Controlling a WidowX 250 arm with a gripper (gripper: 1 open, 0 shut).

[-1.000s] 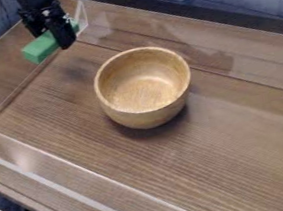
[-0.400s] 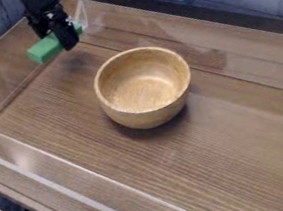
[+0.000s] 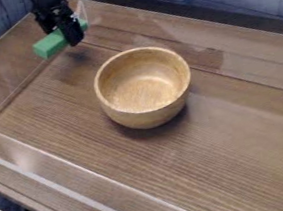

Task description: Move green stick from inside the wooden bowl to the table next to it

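I am working with one arm here, and my single black end effector [image 3: 60,33] is reaching down from the top left of the view, pointing steeply toward the surface. Its fingers are clamping one small, flat, bright green rectangular stick [image 3: 51,45], which is sticking out to the lower left of my fingertips. I am holding that green stick above the far left part of the dark brown wood-grain counter [image 3: 181,162], close to the clear plastic wall [image 3: 2,59] on that side; whether its lower corner is touching the wood I cannot tell from this angle.

I am counting one round, light tan wooden bowl [image 3: 143,86], and it is sitting upright near the middle of the counter, well apart from the stick and from my fingers. Its thick rim is showing all the way round, and its smooth pale inside is holding nothing that I can see. So the stick is outside the bowl, up and to the left of it in the view.

Clear plastic walls are edging the counter on the sides I can make out: left, near and right.
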